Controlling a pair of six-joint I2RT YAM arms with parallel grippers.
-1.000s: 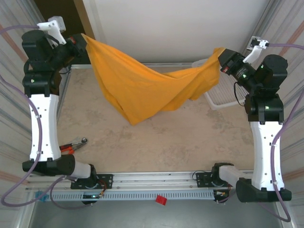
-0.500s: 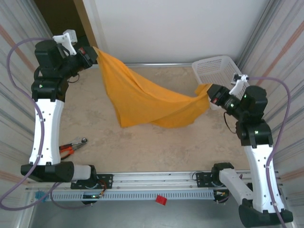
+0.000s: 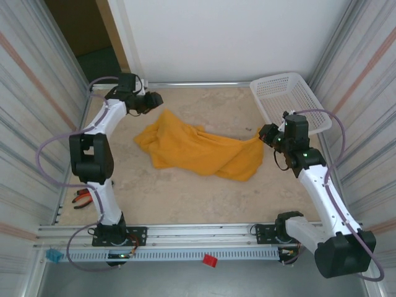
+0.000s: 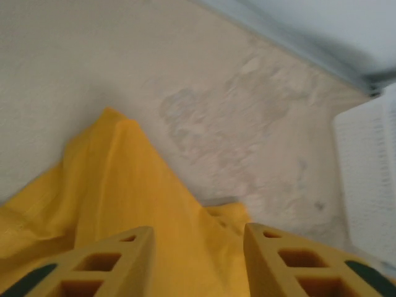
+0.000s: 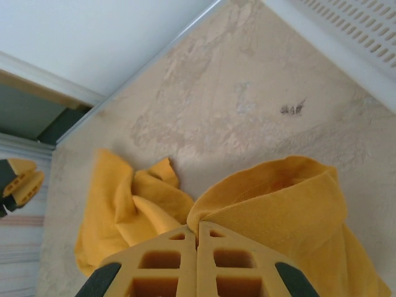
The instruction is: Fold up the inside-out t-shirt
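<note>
The inside-out t-shirt (image 3: pixel 198 151), mustard yellow, lies in a crumpled heap across the middle of the table. My left gripper (image 3: pixel 154 100) hovers just beyond the shirt's left end. In the left wrist view its jaws (image 4: pixel 198 247) stand apart, with the cloth (image 4: pixel 124 185) lying loose below them. My right gripper (image 3: pixel 262 133) is at the shirt's right end. In the right wrist view its jaws (image 5: pixel 198 230) are shut on a rolled edge of the shirt (image 5: pixel 278 204), which rises slightly from the table there.
A white plastic basket (image 3: pixel 288 99) stands at the back right, close behind my right gripper. Pliers with red handles (image 3: pixel 80 197) lie at the left edge of the table. Corrugated walls close in both sides. The metal rail (image 3: pixel 204 232) runs along the front.
Both arms came down and inward, so the shirt went from hanging stretched in the air to a heap on the table. The left gripper opened and let go of its end.
</note>
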